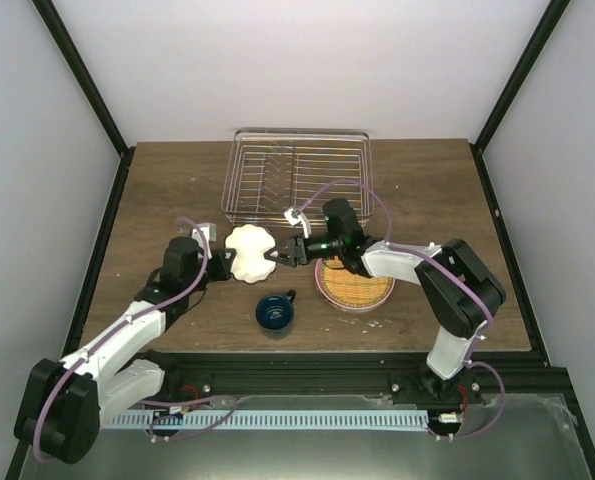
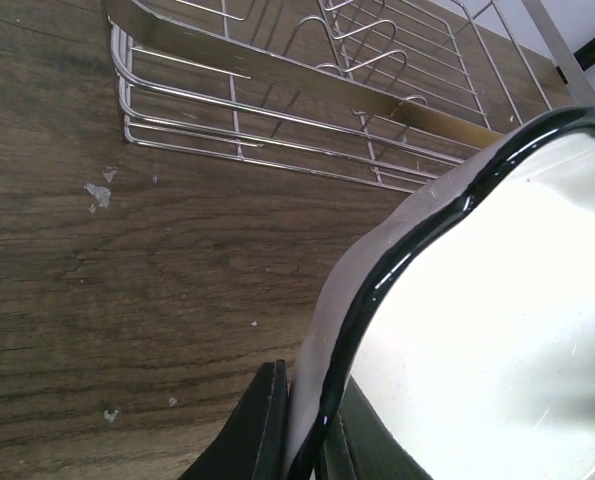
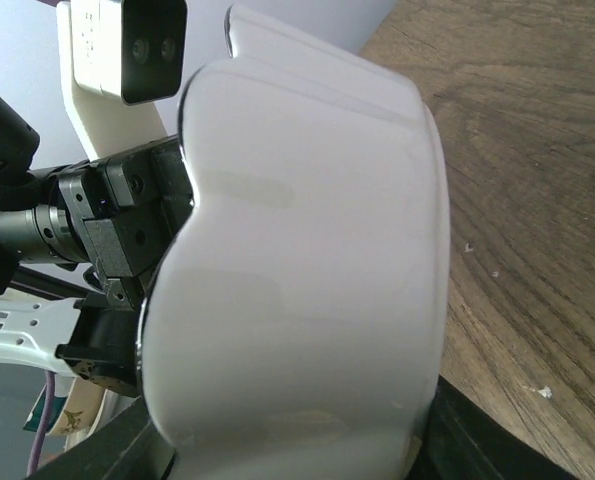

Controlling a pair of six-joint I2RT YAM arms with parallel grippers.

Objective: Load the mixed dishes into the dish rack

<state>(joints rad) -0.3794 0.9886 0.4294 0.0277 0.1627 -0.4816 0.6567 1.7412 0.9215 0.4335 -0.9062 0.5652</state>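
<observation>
The small white scalloped bowl (image 1: 249,252) is between both arms, in front of the silver wire dish rack (image 1: 235,190). My left gripper (image 1: 225,262) is shut on the bowl's dark-edged rim (image 2: 397,260), one finger (image 2: 262,420) outside and one inside. My right gripper (image 1: 280,254) is closed across the bowl's outer wall (image 3: 307,280) from the opposite side. The dark blue mug (image 1: 274,313) stands on the table near the front. A yellow-lime ribbed plate (image 1: 355,282) lies on a pink plate (image 1: 355,306) under the right arm.
The rack's near wall (image 2: 277,110) and prongs lie just beyond the bowl in the left wrist view. Black frame posts border the wooden table (image 1: 157,190) on both sides. The left wrist camera housing (image 3: 127,50) shows behind the bowl.
</observation>
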